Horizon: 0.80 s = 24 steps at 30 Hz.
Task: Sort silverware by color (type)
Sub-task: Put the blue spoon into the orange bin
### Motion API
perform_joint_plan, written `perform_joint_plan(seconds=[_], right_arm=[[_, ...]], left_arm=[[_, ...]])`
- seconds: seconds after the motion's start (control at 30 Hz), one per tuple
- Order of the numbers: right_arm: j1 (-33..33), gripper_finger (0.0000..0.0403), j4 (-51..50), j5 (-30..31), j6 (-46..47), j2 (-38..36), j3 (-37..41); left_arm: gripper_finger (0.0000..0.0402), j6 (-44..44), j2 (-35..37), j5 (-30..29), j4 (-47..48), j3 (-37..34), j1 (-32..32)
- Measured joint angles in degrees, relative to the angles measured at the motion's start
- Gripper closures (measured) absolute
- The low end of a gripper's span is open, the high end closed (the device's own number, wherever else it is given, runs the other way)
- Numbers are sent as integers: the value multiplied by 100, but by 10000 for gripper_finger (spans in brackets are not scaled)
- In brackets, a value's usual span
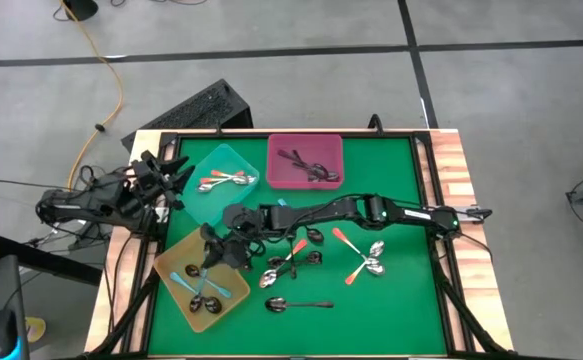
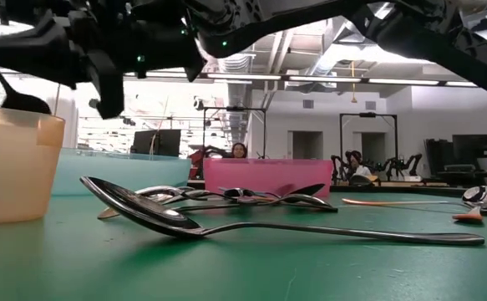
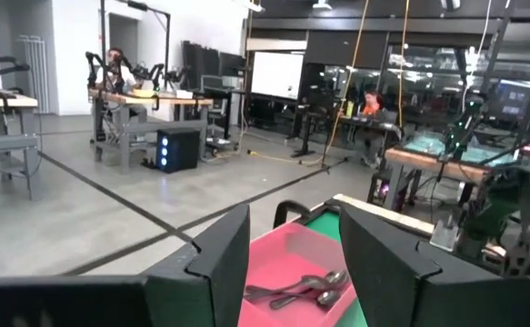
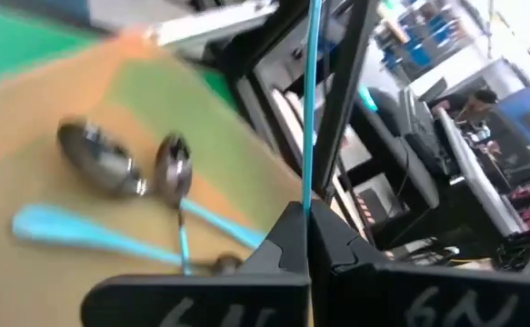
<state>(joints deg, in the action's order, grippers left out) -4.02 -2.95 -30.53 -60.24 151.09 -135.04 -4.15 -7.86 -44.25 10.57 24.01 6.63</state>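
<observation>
Right gripper [image 4: 306,238]: dark fingers pressed together, pinching the thin light blue handle of a spoon [image 4: 312,91] that stands straight up between them.
Yellow tray [image 4: 28,118]: its tan floor fills the space beneath the gripper.
In the tray: two shiny spoon bowls [image 4: 99,160] side by side, with light blue handles [image 4: 74,230] lying across each other just beside them.
Green table [image 4: 10,41]: a strip shows beyond the tray's edge.
Beyond: blurred dark frames and room clutter.

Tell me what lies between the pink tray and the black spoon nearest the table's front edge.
In the high view, between the pink tray and the black spoon lie the right arm and red-handled spoons on green mat.
</observation>
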Motion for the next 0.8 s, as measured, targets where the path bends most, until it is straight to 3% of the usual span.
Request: perform_joint_plan(seconds=[0.13,0.27,0.53,0.67,0.8], right_arm=[[-114,401,-285,508,-1235,28,13],[-254,401,-335,607,-2403,13,11],[-416,401,-403,1226,-3332,20,11],[-405,401,-902,1658,-4282,20,11],[-400,401,-1283,1846,-4522,20,11]], left_arm=[[243,-109,0,-1,71,0,0],[243,-113,0,-2,78,0,0],[243,-85,0,-11,79,0,0],[243,-106,0,-11,80,0,0],[243,-104,0,-11,93,0,0]])
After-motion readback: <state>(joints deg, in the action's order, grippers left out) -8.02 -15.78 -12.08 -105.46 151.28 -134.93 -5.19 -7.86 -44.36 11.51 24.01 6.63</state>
